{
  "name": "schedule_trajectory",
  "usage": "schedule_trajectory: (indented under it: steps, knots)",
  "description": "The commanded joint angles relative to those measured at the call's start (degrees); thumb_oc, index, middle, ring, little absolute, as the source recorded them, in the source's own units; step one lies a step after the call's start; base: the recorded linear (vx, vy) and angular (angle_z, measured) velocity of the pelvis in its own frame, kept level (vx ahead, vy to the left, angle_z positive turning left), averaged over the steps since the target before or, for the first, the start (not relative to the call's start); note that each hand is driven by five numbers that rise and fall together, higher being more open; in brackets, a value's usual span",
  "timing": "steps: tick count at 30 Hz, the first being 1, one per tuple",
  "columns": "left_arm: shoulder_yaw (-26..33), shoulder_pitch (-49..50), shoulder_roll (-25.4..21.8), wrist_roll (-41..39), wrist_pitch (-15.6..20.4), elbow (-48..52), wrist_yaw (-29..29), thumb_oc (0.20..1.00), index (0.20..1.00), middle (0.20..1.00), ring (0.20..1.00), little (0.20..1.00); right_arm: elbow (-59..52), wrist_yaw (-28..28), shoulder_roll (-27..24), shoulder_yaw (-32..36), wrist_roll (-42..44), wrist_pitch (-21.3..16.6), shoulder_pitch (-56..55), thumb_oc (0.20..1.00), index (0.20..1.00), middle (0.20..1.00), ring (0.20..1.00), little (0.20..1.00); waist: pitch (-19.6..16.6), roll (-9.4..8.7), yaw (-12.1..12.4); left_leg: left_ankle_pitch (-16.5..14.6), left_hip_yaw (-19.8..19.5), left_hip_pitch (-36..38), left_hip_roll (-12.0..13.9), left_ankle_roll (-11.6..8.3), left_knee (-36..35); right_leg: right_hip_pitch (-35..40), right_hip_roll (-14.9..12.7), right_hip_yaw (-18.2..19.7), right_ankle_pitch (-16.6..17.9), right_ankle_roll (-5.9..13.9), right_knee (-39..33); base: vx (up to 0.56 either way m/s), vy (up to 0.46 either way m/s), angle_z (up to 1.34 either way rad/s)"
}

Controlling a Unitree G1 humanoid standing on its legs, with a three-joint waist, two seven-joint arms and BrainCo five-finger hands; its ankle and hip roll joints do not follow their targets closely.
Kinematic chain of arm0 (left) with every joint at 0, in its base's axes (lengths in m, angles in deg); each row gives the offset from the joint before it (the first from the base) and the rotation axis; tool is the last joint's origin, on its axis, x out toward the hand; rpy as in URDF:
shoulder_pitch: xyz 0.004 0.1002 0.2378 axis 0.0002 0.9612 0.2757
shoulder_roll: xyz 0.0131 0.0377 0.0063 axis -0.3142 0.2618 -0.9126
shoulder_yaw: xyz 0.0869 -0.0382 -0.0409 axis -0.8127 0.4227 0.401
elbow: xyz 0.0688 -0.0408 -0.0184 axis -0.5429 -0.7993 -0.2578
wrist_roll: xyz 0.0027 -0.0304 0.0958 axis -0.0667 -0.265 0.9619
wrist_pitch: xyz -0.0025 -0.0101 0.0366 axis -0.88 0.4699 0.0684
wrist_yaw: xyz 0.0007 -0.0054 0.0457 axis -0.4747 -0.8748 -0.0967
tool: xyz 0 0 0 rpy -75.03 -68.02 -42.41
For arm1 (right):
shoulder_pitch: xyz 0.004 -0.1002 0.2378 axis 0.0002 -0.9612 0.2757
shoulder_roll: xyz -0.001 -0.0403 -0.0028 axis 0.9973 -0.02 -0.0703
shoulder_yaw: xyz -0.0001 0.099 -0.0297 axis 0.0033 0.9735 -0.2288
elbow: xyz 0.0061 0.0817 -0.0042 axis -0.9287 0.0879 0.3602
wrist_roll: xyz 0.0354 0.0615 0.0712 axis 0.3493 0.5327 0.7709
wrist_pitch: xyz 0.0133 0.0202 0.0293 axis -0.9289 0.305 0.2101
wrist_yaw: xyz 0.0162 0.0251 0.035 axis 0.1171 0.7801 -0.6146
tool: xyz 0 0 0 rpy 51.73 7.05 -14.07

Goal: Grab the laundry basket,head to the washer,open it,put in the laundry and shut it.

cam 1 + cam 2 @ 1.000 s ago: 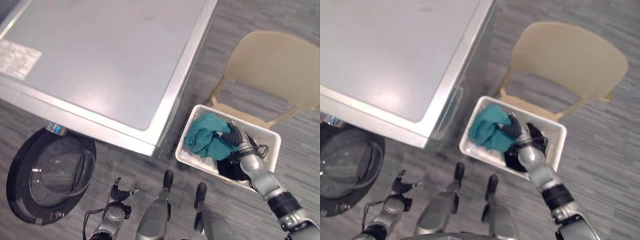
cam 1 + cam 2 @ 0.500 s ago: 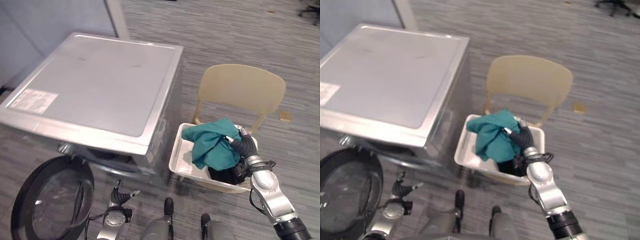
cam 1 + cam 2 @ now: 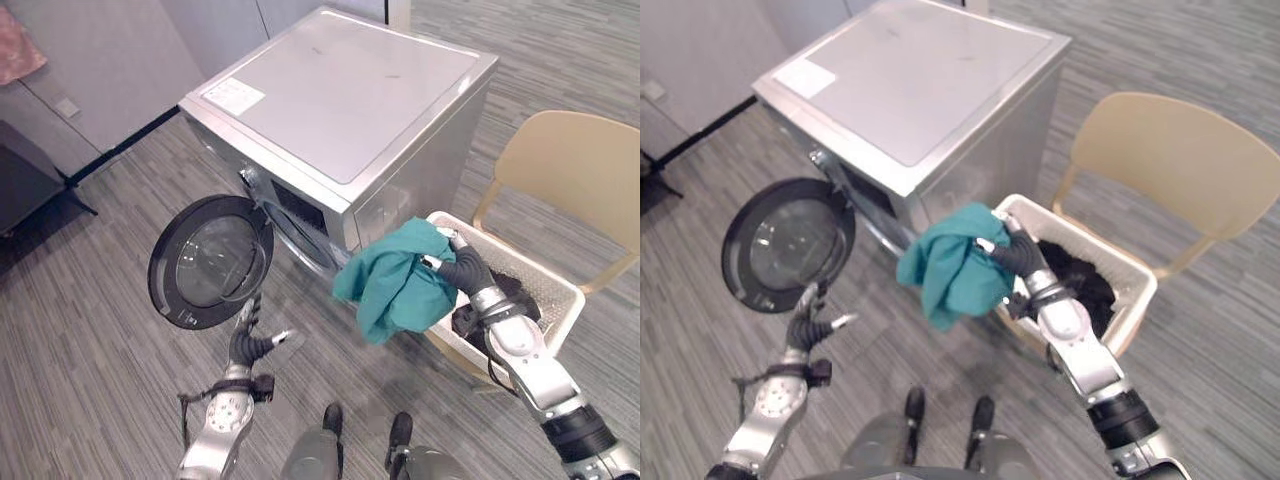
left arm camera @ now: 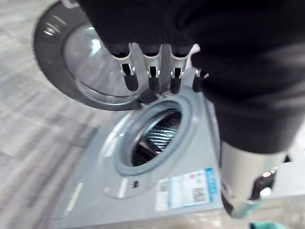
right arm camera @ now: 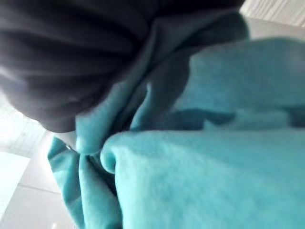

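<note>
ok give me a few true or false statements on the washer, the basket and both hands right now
1. The washer door is shut. False: it hangs wide open.
2. The right hand grips a teal cloth. True.
3. The teal cloth lies flat in the laundry basket. False: it hangs in the air beside the basket, between basket and washer.
4. Dark laundry remains in the basket. True.
5. The left hand holds the door. False: it is open and holds nothing.

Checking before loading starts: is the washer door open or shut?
Open. The round door is swung out to the side of the washer, and the left wrist view shows the drum opening uncovered.
</note>
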Motion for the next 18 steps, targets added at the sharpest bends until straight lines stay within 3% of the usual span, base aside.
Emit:
schedule_trajectory:
  steps: [1,5,9,12,17,18]
  knots:
    - [-2.34,-2.78,-4.33,5.12,4.31,3.93,1.62,1.000,1.000,1.000,1.000,1.000,-3.26,-1.85,0.94,-0.25,2.42,-3.49,1.40,0.200,0.200,0.200,0.200,0.200,-4.53,-1.51,-1.30,1.79,2.14,0.28,-0.63,2.87,-4.78,3.99,-2.41,1.70,-1.87,9.98,-5.00,0.04,0.055,0.95]
    - [-6.62,-6.32,-5.78,9.25,3.85,4.86,2.50,1.000,1.000,1.000,1.000,1.000,-1.54,-3.18,1.91,-3.52,3.53,-2.68,2.96,0.200,0.200,0.200,0.200,0.200,-5.86,-1.85,-1.74,2.97,1.66,3.95,-0.71,2.58,-10.34,6.00,-1.97,0.97,-1.60,10.19,-5.57,0.04,0.068,0.11]
    - [-10.77,-11.90,-5.73,12.33,3.55,5.28,1.80,1.000,1.000,1.000,1.000,1.000,-1.73,-3.74,2.99,-7.33,4.21,-2.06,5.58,0.200,0.200,0.200,0.200,0.200,-6.85,-2.55,-2.32,2.94,1.55,5.32,-1.03,2.70,-11.52,6.98,-1.83,1.27,-1.50,10.38,-5.56,0.02,0.059,-0.03]
    - [-15.95,-18.93,-4.02,14.42,2.57,1.60,0.18,1.000,1.000,1.000,1.000,1.000,-1.60,-3.98,5.96,-11.65,6.50,-1.50,9.25,0.200,0.200,0.200,0.200,0.200,-7.56,-3.06,-2.90,2.49,1.77,6.35,-1.35,3.11,-11.77,7.83,-1.84,2.29,-1.32,10.71,-5.44,0.03,0.065,-0.01]
    - [-18.23,-21.98,-1.81,14.95,1.62,-1.87,-1.51,1.000,1.000,1.000,1.000,1.000,-2.12,-4.21,8.60,-14.44,8.80,-1.15,11.41,0.200,0.200,0.200,0.200,0.200,-7.86,-3.31,-3.16,2.06,2.23,6.77,-1.50,3.42,-11.77,8.09,-1.90,3.07,-1.13,10.92,-5.39,0.02,0.050,-0.05]
    - [-19.65,-23.29,0.60,14.14,0.79,-5.19,-2.62,1.000,1.000,1.000,1.000,1.000,-2.28,-4.54,11.19,-16.71,11.46,-0.96,12.47,0.200,0.200,0.200,0.200,0.200,-8.26,-3.45,-3.28,1.73,2.50,7.28,-1.74,3.65,-11.77,8.36,-2.01,3.55,-0.86,11.15,-5.54,0.04,0.056,0.00]
